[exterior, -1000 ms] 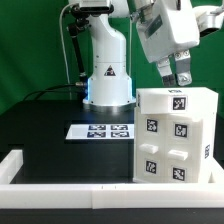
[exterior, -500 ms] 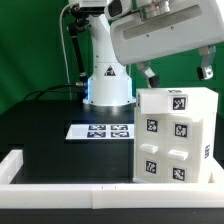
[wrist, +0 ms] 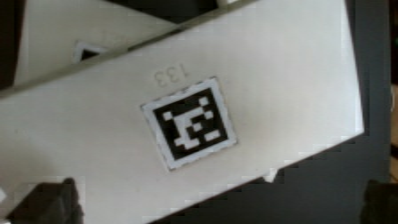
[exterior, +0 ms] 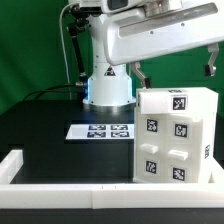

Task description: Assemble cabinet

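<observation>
The white cabinet body stands on the black table at the exterior view's right, with several square tags on its front and one on top. My gripper hangs above its top, apart from it. One dark finger shows on the left and one on the right, set wide apart. The gripper is open and empty. In the wrist view the cabinet's tagged top face fills the picture below my gripper, with two fingertips dark at the edge.
The marker board lies flat on the table left of the cabinet. The robot's white base stands behind it. A low white rim runs along the table's front and left sides.
The hand has turned broadside over the cabinet. Its fingers now stand spread above the cabinet's top. The cabinet has not moved.
</observation>
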You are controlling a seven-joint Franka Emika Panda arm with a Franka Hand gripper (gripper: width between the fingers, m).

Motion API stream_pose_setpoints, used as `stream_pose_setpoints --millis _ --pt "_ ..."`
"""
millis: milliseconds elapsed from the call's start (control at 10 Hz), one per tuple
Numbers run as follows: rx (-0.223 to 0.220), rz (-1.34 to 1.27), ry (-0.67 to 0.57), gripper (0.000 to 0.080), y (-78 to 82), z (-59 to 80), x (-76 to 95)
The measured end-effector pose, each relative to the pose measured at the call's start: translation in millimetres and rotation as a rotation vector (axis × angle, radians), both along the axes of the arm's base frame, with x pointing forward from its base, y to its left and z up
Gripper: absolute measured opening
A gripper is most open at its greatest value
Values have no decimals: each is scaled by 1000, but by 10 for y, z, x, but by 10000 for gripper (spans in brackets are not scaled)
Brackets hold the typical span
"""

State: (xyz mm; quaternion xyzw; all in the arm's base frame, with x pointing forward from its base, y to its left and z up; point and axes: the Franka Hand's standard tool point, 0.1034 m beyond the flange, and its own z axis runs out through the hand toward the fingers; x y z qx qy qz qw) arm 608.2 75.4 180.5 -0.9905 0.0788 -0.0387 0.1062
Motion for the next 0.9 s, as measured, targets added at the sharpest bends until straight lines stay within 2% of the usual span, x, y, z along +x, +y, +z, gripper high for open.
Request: stream_pose_setpoints --millis 300,700,900 --pt "-69 369 -54 797 56 15 -11" --pt "-102 658 -104 797 26 2 -12" --pt "-149 947 -138 797 18 -21 -22"
